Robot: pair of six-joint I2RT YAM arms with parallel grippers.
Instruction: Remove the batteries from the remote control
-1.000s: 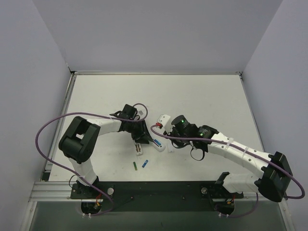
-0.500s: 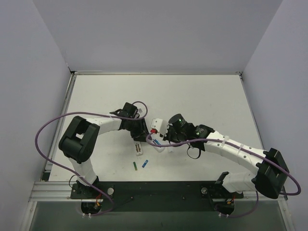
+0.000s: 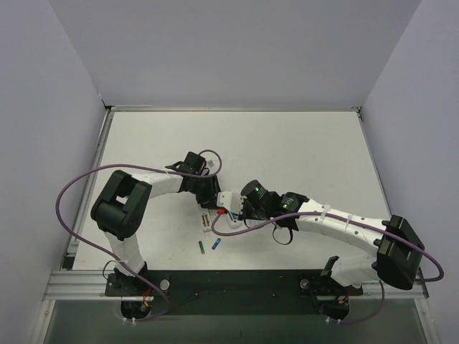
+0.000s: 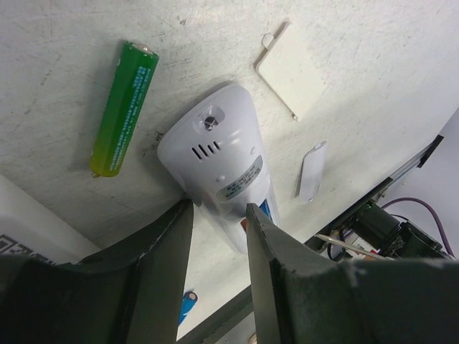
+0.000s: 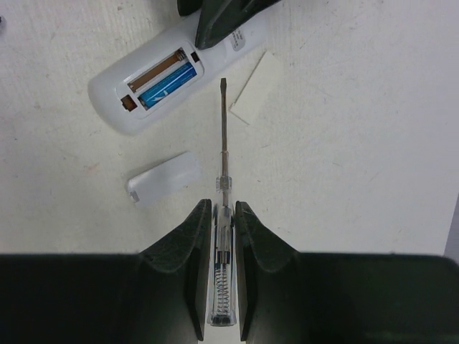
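Lengthwise in the remote [image 5: 208,56] clamped by the left gripper [image 4: 217,209] lies a blue battery [image 5: 166,84]; the right gripper [image 5: 223,208] pinches a screwdriver [image 5: 224,158].

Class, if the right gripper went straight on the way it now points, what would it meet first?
Likely the remote, near the end the left gripper clamps: the screwdriver in the right gripper points at it, tip just short. Height is unclear.

Left arm [image 3: 154,183], right arm [image 3: 337,226] and remote [image 5: 154,79] blocked the table's [image 3: 301,143] middle; batteries [image 3: 202,246] lay by the near edge; far corners stood open.
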